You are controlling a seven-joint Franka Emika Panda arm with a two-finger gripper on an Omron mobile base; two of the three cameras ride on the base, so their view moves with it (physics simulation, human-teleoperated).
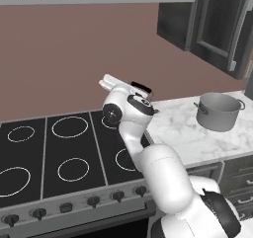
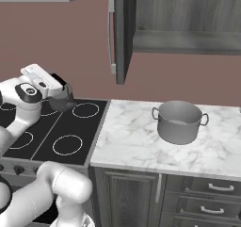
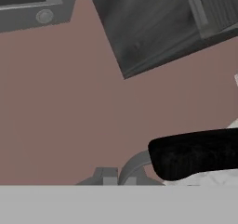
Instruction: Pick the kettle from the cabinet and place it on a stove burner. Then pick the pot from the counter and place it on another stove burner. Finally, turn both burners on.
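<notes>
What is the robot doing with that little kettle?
The robot's gripper is shut on the kettle, holding it by its black handle just over the black stove near a back burner. The cabinet door hangs open. The big pot waits on the counter, not yet touched.

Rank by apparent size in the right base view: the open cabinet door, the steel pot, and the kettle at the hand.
1. Dark grey wood-grain cabinet door, tallest.
2. Wide grey steel pot on the marble counter.
3. Small grey metal kettle over the cooktop, partly hidden by the hand, so its rank is less sure.
</notes>
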